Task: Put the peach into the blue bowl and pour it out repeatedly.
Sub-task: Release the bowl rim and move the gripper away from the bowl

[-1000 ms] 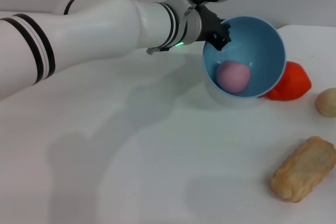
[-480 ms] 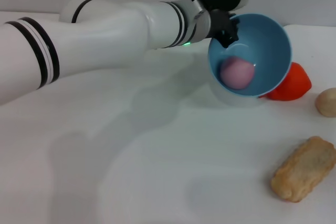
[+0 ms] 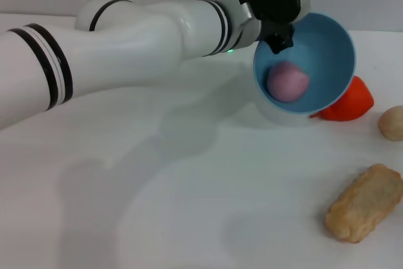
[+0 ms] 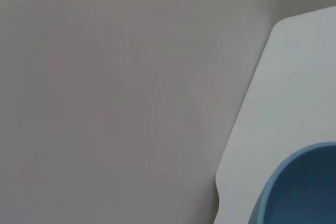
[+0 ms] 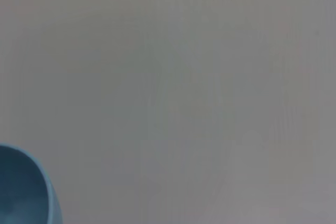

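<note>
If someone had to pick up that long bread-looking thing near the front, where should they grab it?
Probably across the middle of the bread, pinching its two long sides from above. It lies flat on the table, long and fairly narrow, angled, with open space around it, so a top-down grip turned to match that angle seems easiest. The left gripper is busy holding the bowl.

Bits lying about on the white table (image 3: 189, 218)
A red-orange pear-shaped fruit (image 3: 349, 102), a pale beige round lump (image 3: 391, 122), a tan bread-like block (image 3: 365, 203) nearer.
</note>
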You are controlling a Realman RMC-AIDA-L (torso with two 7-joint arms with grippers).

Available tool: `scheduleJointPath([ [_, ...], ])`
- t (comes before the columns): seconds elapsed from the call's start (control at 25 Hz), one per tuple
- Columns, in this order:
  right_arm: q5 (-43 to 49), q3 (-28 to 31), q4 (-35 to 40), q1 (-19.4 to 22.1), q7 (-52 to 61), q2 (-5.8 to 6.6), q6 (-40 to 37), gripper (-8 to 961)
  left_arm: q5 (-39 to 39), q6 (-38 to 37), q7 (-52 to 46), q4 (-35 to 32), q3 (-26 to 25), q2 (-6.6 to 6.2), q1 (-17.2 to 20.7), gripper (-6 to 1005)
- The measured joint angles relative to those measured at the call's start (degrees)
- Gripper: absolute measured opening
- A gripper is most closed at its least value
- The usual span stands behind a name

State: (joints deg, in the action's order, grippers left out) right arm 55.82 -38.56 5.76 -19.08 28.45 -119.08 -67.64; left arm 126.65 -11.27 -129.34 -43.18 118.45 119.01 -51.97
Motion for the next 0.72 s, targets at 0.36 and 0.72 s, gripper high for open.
scheduleJointPath([
  [0.36, 0.0, 0.3, -0.8, 0.0, 0.0, -0.01, -0.1, 411, 0.0, 1.4, 6.4, -1.5, 2.0, -0.01, 0.9, 0],
  [0.72, 0.0, 0.4, -1.3, -0.2, 0.0, -0.01, -0.1, 411, 0.0, 3.0, 11.0, -2.6, 3.7, -0.01, 1.7, -1],
])
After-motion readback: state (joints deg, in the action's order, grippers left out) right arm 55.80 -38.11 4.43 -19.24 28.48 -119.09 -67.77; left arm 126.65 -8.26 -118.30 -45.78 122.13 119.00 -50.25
